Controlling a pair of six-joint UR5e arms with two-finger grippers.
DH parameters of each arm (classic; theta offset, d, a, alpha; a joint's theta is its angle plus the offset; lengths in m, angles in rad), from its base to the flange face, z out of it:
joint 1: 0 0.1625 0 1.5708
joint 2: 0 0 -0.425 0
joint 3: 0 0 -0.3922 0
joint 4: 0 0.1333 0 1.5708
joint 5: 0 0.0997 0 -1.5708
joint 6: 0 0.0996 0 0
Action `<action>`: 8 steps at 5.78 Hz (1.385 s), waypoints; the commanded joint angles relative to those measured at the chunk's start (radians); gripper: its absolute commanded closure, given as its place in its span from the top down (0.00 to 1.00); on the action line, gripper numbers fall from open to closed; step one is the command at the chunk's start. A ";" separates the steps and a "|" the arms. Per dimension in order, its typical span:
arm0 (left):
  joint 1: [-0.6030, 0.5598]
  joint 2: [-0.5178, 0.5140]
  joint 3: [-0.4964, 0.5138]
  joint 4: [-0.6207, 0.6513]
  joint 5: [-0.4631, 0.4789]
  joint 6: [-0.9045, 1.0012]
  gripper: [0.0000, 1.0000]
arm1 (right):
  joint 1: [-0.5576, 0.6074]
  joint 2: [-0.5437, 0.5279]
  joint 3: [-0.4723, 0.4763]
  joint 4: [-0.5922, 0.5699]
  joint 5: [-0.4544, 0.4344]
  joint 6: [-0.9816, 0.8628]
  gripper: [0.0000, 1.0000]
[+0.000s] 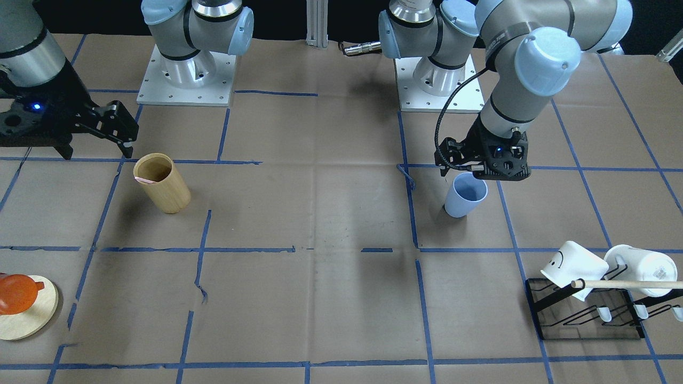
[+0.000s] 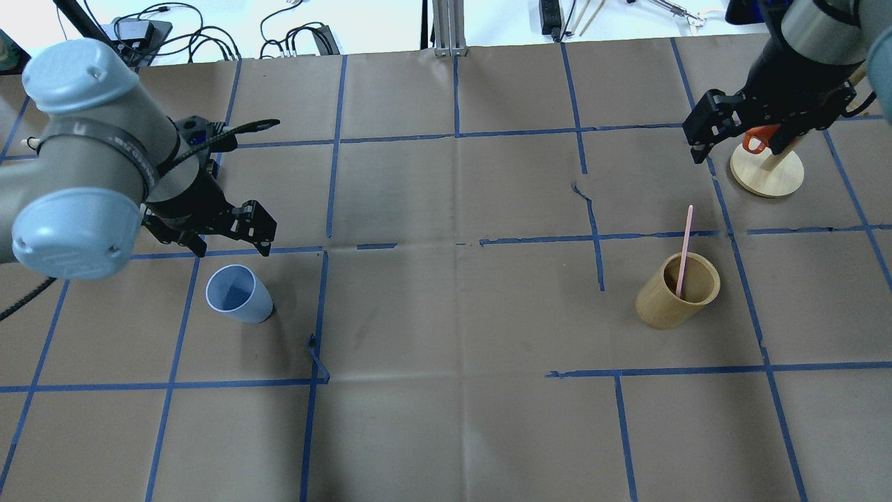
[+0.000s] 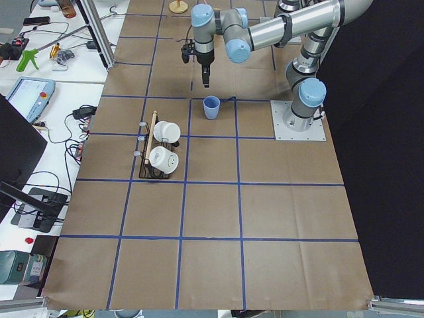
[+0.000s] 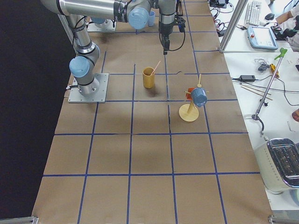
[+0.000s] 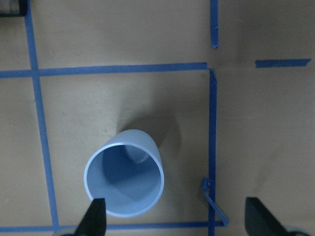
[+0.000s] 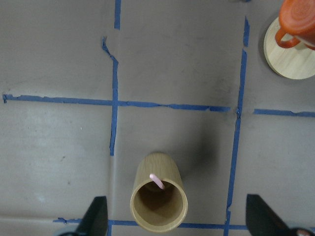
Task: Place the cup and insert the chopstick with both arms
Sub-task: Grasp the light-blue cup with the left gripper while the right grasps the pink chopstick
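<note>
The left gripper (image 5: pixel 176 216) hangs above the table with its fingers spread wide and nothing between them, and the blue cup (image 2: pixel 239 302) stands upright, mouth up, on the brown paper just below it (in the wrist view the cup's rim sits right by one fingertip). The right gripper (image 6: pixel 176 216) is likewise wide apart and empty, held over the far side of the table near an orange cup (image 2: pixel 756 137) on a round wooden stand (image 2: pixel 766 178). The pink chopstick (image 2: pixel 684 251) leans inside the wooden holder (image 2: pixel 677 291), well apart from the blue cup.
</note>
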 commanded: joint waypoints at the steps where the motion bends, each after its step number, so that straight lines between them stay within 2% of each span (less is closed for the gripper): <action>1: -0.005 -0.085 -0.146 0.180 0.005 0.019 0.89 | -0.004 -0.071 0.250 -0.306 0.032 -0.018 1.00; 2: -0.002 -0.098 -0.136 0.185 0.005 0.026 0.38 | -0.004 -0.097 0.354 -0.421 0.032 -0.021 1.00; 3: -0.002 -0.098 -0.127 0.189 0.007 0.026 0.07 | -0.003 -0.099 0.409 -0.497 0.031 -0.022 1.00; 4: -0.002 -0.096 -0.112 0.189 0.013 0.023 0.00 | 0.001 -0.097 0.414 -0.513 0.029 -0.019 1.00; 5: -0.009 -0.102 -0.061 0.170 0.016 0.003 0.00 | 0.002 -0.090 0.419 -0.546 0.029 -0.018 0.99; 6: -0.037 -0.112 0.010 0.097 0.010 -0.095 0.00 | 0.002 -0.090 0.419 -0.547 0.026 -0.019 0.68; 7: -0.139 -0.122 0.104 0.039 0.001 -0.239 0.00 | 0.002 -0.090 0.419 -0.545 0.028 -0.019 0.36; 8: -0.270 -0.171 0.165 0.040 -0.007 -0.474 0.00 | 0.002 -0.093 0.419 -0.543 0.023 -0.019 0.15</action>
